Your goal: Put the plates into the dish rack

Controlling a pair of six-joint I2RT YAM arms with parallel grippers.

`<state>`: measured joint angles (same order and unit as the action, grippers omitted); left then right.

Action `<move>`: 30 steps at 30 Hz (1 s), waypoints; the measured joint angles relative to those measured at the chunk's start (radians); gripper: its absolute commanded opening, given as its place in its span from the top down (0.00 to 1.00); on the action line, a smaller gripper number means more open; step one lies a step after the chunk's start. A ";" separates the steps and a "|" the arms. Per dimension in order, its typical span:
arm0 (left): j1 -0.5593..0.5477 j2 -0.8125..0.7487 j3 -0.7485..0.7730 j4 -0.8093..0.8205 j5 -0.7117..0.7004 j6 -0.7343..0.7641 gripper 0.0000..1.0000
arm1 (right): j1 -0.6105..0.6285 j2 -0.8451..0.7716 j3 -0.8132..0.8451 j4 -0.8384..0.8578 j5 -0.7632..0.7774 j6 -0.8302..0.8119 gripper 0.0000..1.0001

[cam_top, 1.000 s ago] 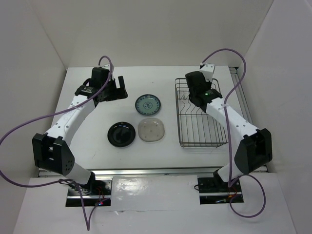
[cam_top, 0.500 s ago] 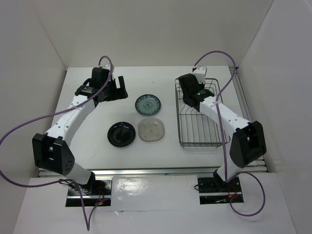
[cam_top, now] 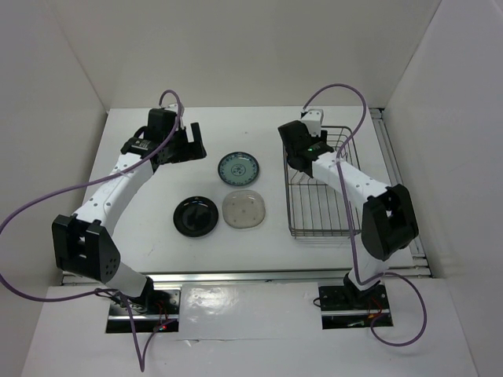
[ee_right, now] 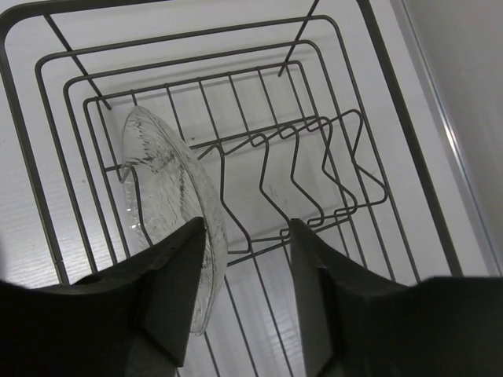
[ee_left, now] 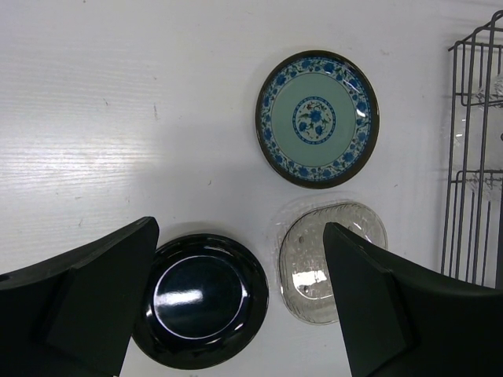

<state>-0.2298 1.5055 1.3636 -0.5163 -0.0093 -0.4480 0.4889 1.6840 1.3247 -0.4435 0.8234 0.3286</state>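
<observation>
Has the open left claw point(ee_left: 240, 228) nearest the black plate point(ee_left: 200, 300), beige plate point(ee_left: 330, 261) and blue-patterned plate point(ee_left: 317, 119) flat on the tabletop point(ee_left: 118, 118), the open right claw point(ee_right: 245, 225) above the clear glass plate point(ee_right: 161, 173) in the dish rack point(cam_top: 314, 208)

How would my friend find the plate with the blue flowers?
Look left of the dark wire dish rack, where three plates lie flat on the table. The blue-flowered plate is the far one, behind the other two. Its neighbours are a plain black plate and a pale see-through plate; only it has a blue ring pattern.
</observation>
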 measured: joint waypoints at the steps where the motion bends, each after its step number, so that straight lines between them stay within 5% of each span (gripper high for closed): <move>1: 0.000 0.000 0.000 0.000 0.000 0.000 0.00 | 0.000 0.002 0.000 -0.001 0.000 0.004 0.34; 3: 0.000 0.001 0.000 0.001 0.006 0.000 0.00 | 0.001 0.003 0.007 -0.005 0.002 0.008 0.17; 4: 0.000 0.003 0.000 0.002 0.010 0.000 0.00 | 0.002 0.003 0.013 -0.008 0.006 0.012 0.00; 21: -0.002 0.419 0.040 0.133 0.201 -0.003 0.10 | 0.044 -0.179 0.051 -0.016 0.000 0.020 0.00; 30: -0.002 0.500 0.066 0.167 0.245 -0.023 0.14 | 0.064 -0.224 -0.020 0.000 -0.055 0.006 0.00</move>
<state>-0.2317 2.0056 1.4292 -0.3492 0.2356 -0.4706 0.5526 1.4605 1.3045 -0.4438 0.7685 0.3347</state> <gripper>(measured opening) 0.869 0.999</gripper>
